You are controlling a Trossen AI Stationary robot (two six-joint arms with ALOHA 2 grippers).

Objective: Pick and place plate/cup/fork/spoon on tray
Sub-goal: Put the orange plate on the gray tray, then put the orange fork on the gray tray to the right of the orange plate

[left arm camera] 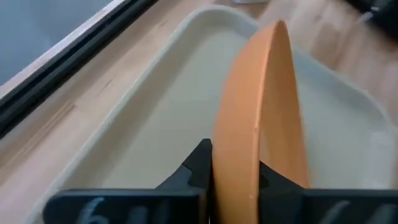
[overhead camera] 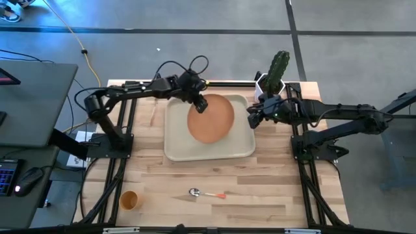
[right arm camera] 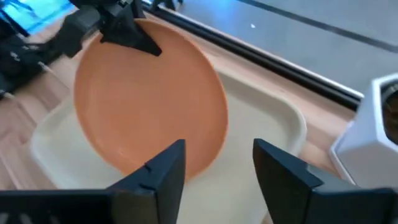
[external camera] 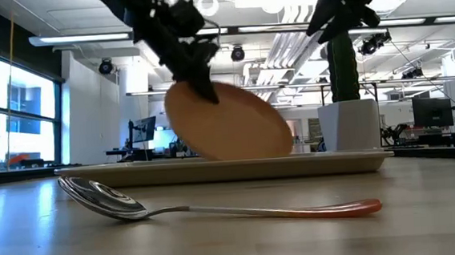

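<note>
The orange plate [overhead camera: 212, 121] stands tilted over the cream tray [overhead camera: 179, 140], its raised edge toward the table's far left. My left gripper [overhead camera: 199, 104] is shut on that raised edge. It also shows in the low view [external camera: 200, 81] and the right wrist view [right arm camera: 127, 31]. My right gripper [overhead camera: 253, 117] is open and empty above the tray's right rim, its fingers [right arm camera: 163, 168] pointing at the plate [right arm camera: 149, 99]. The spoon [overhead camera: 205, 193] lies flat on the table near the front. The cup [overhead camera: 130, 200] stands at the front left. The fork is out of view. My left gripper pinches the plate's raised rim [left arm camera: 239, 155] between its two fingers, one on the upper face and one on the underside. The fingers slant down from the table's far left. The plate tilts steeply, its lower edge [external camera: 249, 152] down in the tray behind the tray's rim.
A white pot with a green cactus [overhead camera: 273, 77] stands just beyond the tray's far right corner, close to my right gripper. The spoon [external camera: 177, 207] and the cup lie on open wood between the tray and the front edge.
</note>
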